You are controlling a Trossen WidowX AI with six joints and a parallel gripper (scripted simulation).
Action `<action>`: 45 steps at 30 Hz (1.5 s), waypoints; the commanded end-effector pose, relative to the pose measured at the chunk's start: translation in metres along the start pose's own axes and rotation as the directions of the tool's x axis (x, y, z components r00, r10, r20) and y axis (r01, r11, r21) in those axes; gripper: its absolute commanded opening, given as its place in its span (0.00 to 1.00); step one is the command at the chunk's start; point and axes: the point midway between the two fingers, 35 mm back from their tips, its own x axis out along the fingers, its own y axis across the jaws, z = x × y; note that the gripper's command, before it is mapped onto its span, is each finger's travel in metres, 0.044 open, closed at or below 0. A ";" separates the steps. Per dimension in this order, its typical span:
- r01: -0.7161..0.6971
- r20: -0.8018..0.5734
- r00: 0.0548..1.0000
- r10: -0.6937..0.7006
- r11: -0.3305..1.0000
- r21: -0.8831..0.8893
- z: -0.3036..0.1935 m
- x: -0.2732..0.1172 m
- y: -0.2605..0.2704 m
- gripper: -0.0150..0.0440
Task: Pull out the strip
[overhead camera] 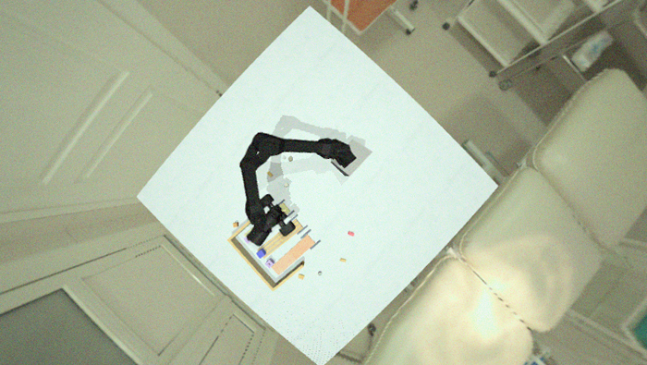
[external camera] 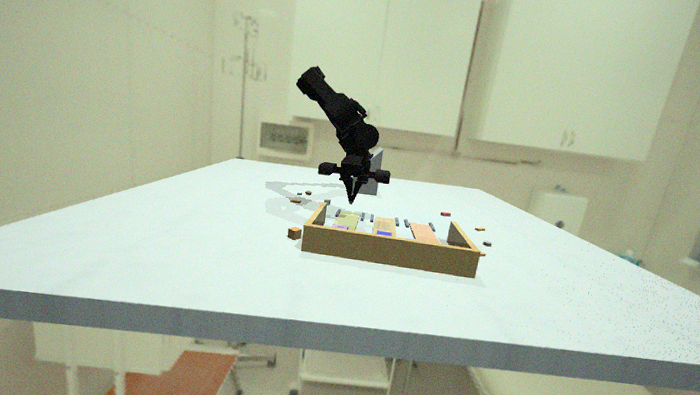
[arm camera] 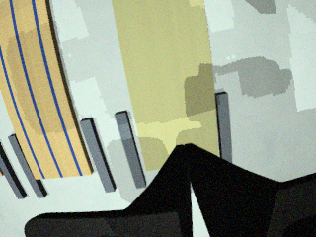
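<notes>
My gripper is shut and empty, low above the open-side end of the yellow-green strip. A purple cube is at that strip's walled end, mostly hidden by the arm or the wall; its label cannot be read. A blue cube sits on the tan strip with blue lines. Another purple cube stands between that strip and the orange strip. No cube shows in the wrist view.
A three-sided wooden wall encloses the cube ends of the strips. Short grey rails flank the strips' open ends. A brown block lies outside the wall. A red piece and several other small bits lie about.
</notes>
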 end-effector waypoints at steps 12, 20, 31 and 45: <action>0.007 -0.002 1.000 -0.007 1.000 -0.008 -0.001 0.027 0.000 0.25; 0.008 -0.002 1.000 -0.008 1.000 -0.008 -0.001 0.031 0.000 0.25; 0.008 -0.002 1.000 -0.008 1.000 -0.008 -0.001 0.032 0.000 0.25; 0.008 -0.002 1.000 -0.008 1.000 -0.008 -0.001 0.032 0.000 0.25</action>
